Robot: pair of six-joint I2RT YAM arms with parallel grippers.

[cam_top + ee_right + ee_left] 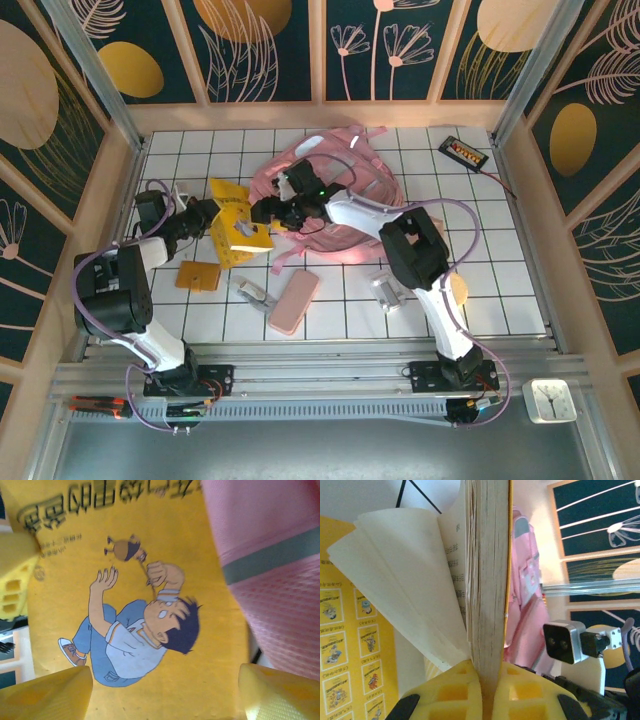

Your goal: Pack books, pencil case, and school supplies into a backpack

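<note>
Left arm is bent at the elbow, with the left gripper (487,687) pinched tight on the book (487,580). Right arm reaches forward and left, and the right gripper (165,690) has its jaws spread wide.

The yellow book (215,670) bears bold dark cover characters (100,502), none readable.

The table holds one yellow book (238,232), one pale pink backpack (345,185), one salmon-pink pencil case (292,302), and one orange-brown pad (198,275). There are two silver clip-like pieces (255,293) (388,290) and one black slab with orange label (463,151). One small white clock (548,400) sits off the near corner. Two robot arms (110,290) (415,250) stand there.
</note>
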